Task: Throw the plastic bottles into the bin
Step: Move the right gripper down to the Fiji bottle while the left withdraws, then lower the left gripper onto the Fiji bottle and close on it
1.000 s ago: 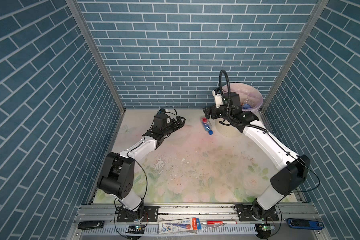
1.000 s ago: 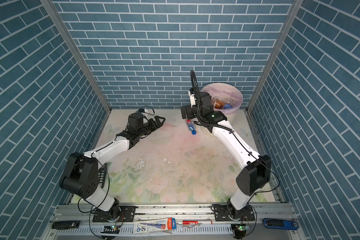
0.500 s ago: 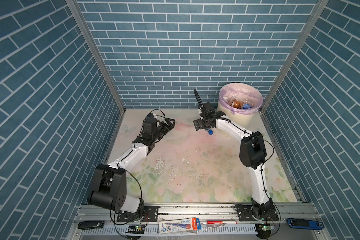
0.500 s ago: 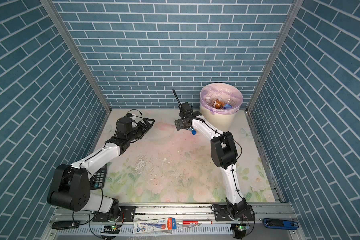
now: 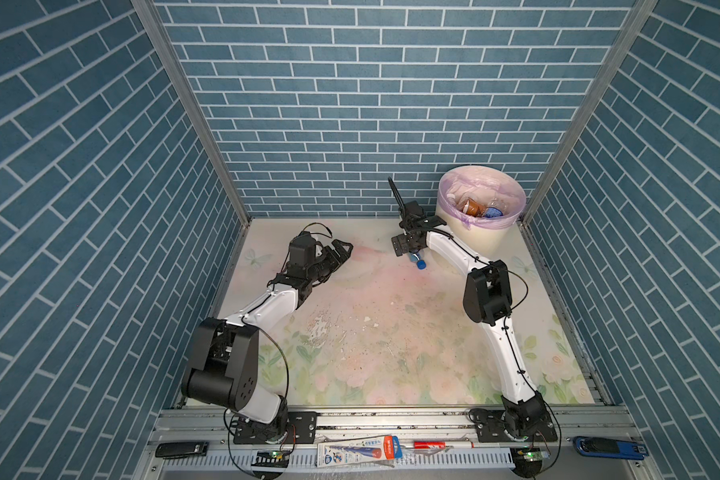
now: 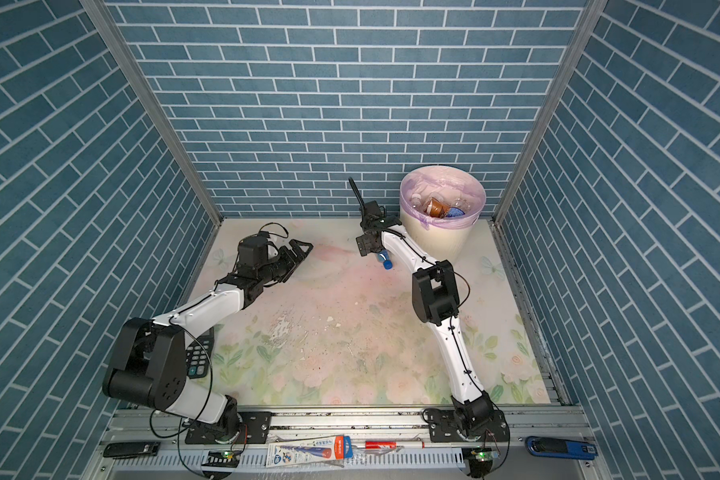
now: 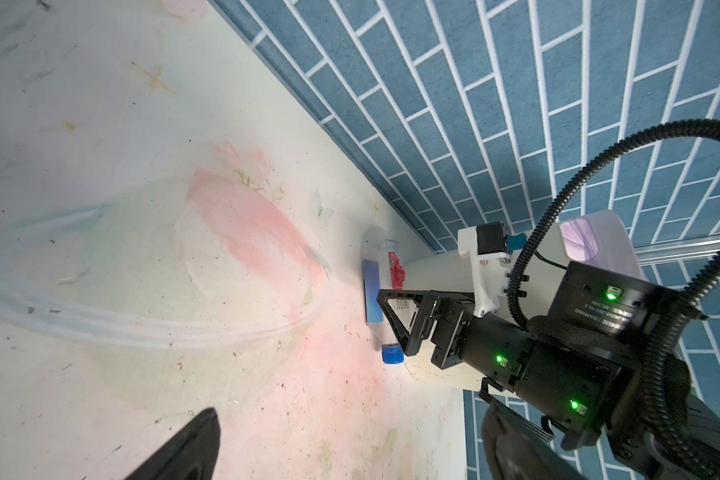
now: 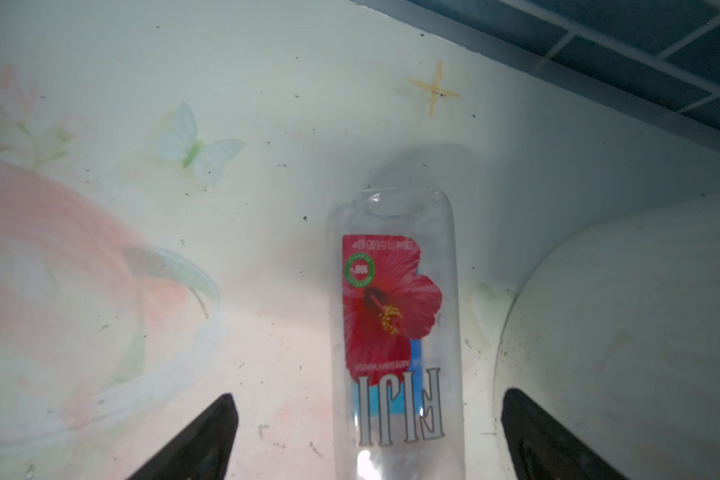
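A clear plastic bottle with a red flower label and a blue cap lies on the table beside the bin, also seen in a top view and the left wrist view. My right gripper is open, low over the bottle's neck end, a finger on each side with gaps; it shows in both top views. The cream bin with lilac liner holds a brown bottle and others. My left gripper is open and empty, to the left.
The bin's wall is close beside one right finger. The blue brick back wall runs just behind bottle and bin. A black calculator lies partly under the left arm. Small packages and tools sit on the front rail.
The right arm has dropped from beside the bin's rim to just over the lying bottle. The left arm has sunk lower and a little left. The bottle has not moved.
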Robot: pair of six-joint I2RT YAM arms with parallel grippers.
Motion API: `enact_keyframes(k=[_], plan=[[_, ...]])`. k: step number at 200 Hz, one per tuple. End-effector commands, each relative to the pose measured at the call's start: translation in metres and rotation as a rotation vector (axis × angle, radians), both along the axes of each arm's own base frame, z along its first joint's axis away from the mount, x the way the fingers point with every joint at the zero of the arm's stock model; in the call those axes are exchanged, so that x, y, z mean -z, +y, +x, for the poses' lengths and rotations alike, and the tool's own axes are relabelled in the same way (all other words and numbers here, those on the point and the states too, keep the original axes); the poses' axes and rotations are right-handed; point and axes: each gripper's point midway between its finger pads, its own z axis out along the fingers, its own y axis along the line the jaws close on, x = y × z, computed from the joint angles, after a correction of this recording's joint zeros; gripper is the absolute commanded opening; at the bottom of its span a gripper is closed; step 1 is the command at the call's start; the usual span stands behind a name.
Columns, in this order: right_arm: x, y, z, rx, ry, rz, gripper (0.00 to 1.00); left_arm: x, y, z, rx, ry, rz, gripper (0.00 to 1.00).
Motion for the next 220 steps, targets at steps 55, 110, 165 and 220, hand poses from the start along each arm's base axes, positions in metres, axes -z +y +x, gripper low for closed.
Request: enact_keyframes(k=[55, 110, 165, 220], plan=[[0.007, 0.03, -0.015, -0.065, 0.061, 0.065, 0.99, 0.009, 0.006, 0.007, -0.002, 0.011, -0.005, 0.99], [-0.032, 0.076, -0.07, -0.21, 0.057, 0.172, 0.99, 0.008, 0.038, 0.014, -0.066, 0.029, -0.016, 0.99], [-0.096, 0.06, -0.101, -0.213, -0.003, 0.242, 0.99, 0.011, 0.054, 0.018, -0.086, 0.052, 0.002, 0.99], [-0.143, 0.021, -0.117, -0.181, -0.099, 0.188, 0.99, 0.025, 0.007, 0.02, 0.061, 0.116, 0.025, 0.99]])
